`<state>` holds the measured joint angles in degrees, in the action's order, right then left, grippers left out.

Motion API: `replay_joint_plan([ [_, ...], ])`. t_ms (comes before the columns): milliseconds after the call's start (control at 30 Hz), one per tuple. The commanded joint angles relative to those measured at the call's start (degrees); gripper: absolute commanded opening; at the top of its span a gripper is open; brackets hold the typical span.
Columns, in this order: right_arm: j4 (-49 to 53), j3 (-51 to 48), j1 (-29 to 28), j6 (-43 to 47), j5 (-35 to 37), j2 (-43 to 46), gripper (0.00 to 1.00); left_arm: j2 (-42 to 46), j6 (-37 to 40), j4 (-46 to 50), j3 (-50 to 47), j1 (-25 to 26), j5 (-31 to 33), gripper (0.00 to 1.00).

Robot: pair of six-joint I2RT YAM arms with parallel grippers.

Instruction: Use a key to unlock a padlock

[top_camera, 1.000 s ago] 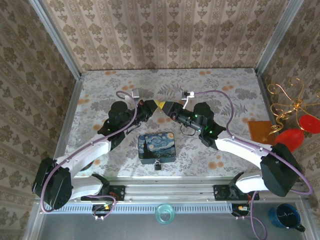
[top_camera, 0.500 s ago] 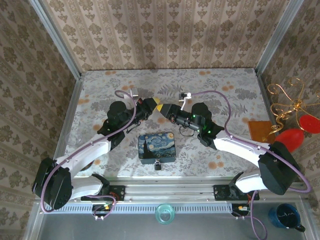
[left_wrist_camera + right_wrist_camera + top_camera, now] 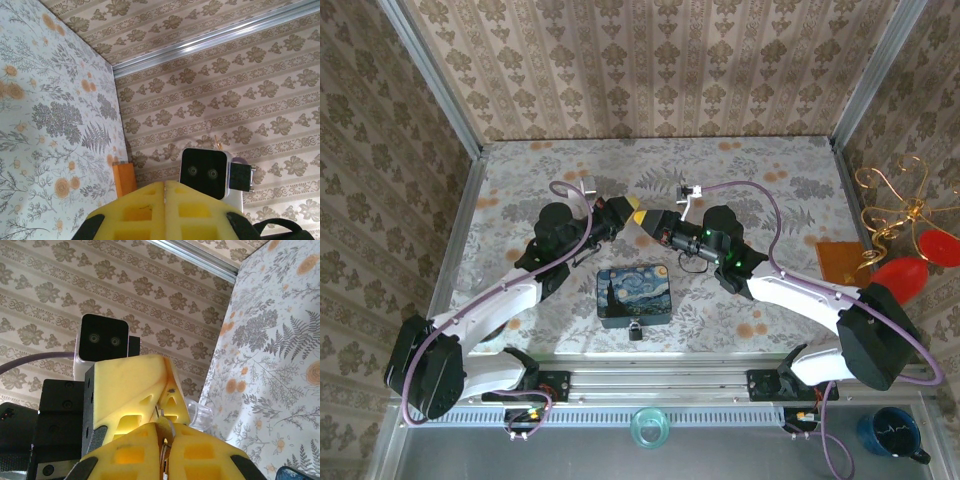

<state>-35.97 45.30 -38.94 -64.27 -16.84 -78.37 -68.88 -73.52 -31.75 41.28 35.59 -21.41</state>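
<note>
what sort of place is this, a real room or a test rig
Likely a staged robot test cell, not a real room: wallpaper panels sit in aluminium posts, and the left arm and right arm are bolted to a rail edging the floral table.

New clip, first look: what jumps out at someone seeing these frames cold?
Two yellow-fingered hands meet tip to tip above the middle of the floral table: the left hand and the right hand. The right hand pinches a thin silvery sliver, probably the key. Nearer the arm bases sits a blue painted box, with the tiny dark padlock at its near edge.
</note>
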Motion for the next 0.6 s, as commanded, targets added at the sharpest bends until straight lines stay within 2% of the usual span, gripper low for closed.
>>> replay_joint_plan([
  [0,2.5,1.1,-0.2,0.9,0.6,1.1,0.03,1.1,0.2,-2.5,-0.3,-0.3,-0.8,0.0],
  [100,7.0,1.7,-0.3,2.0,1.6,1.8,0.0,1.3,1.5,-0.9,-0.2,-0.4,-0.7,0.01],
  [133,8.6,1.9,-0.1,2.5,2.0,2.1,0.0,1.6,2.8,0.8,0.2,-0.7,-0.9,0.04],
  [200,15.3,3.0,0.2,3.6,3.5,2.8,0.0,2.5,10.2,12.4,3.3,-1.7,-1.1,0.16],
  [300,31.4,6.1,1.6,6.7,7.8,3.8,0.0,4.8,20.6,29.6,6.3,-3.2,3.0,0.36],
  [367,38.2,7.0,2.9,8.8,9.1,4.3,0.0,6.3,26.3,39.0,7.6,-4.0,6.0,0.45],
  [467,42.8,6.8,3.8,11.4,9.8,5.3,0.0,7.3,34.4,52.8,11.0,-3.4,11.9,0.54],
  [567,45.3,7.0,3.7,13.1,10.3,5.6,0.0,6.8,39.3,62.0,13.5,0.2,18.7,0.57],
])
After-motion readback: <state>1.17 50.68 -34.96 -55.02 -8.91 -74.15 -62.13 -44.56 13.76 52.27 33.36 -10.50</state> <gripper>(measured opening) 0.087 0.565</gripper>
